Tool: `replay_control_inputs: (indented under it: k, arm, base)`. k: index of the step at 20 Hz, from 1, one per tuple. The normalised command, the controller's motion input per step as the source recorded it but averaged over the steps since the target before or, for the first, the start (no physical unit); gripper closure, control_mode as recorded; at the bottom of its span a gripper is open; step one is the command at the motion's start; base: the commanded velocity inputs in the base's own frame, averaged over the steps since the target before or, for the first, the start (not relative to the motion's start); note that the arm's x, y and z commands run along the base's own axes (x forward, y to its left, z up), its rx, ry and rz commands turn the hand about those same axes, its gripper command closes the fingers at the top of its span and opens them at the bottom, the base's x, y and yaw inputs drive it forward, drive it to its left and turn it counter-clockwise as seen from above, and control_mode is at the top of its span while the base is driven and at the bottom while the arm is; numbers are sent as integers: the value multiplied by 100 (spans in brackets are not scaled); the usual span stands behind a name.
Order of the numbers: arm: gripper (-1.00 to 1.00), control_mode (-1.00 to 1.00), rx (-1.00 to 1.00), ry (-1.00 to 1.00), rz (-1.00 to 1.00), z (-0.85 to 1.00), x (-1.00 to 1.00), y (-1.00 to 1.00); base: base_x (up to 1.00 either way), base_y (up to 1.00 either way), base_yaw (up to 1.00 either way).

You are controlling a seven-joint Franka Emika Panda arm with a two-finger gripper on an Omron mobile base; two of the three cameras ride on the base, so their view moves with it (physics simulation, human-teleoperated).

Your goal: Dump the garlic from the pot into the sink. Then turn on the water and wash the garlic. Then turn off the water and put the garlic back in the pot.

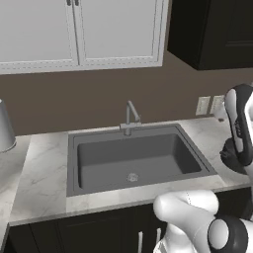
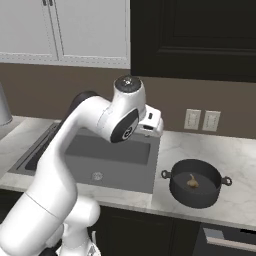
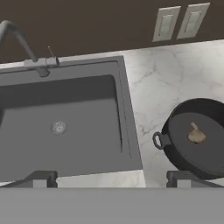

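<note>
The fingers (image 3: 110, 178) stand wide apart, holding nothing. The black pot (image 3: 199, 138), with the garlic (image 3: 195, 134) inside, sits on the counter (image 3: 162, 83) just ahead of the right-hand finger; likely rigid and heavy, best grasped at its rim or loop handle (image 3: 159, 141).

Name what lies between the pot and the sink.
A bare strip of marble counter lies between pot and sink, as the hand view shows.
</note>
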Motion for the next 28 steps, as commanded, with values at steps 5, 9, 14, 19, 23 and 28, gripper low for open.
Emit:
replay_control_inputs:
  k: [5, 9, 14, 19, 23, 28]
  arm:
    - [-100, -100, 0, 11, -2, -31, 0, -46]
    - [-100, -100, 0, 16, 0, -35, 2, -32]
    - [-100, -100, 0, 11, -2, -34, 8, -28]
    - [-100, -100, 0, 4, -1, -39, 11, -20]
    - [-100, -100, 0, 0, 0, -44, 8, -10]
    - [-100, -100, 0, 0, 0, -48, 8, -2]
  base:
    - [0, 0, 0]
    - [0, 0, 0]
    - [0, 0, 0]
    - [0, 0, 0]
    - [0, 0, 0]
    - [0, 0, 0]
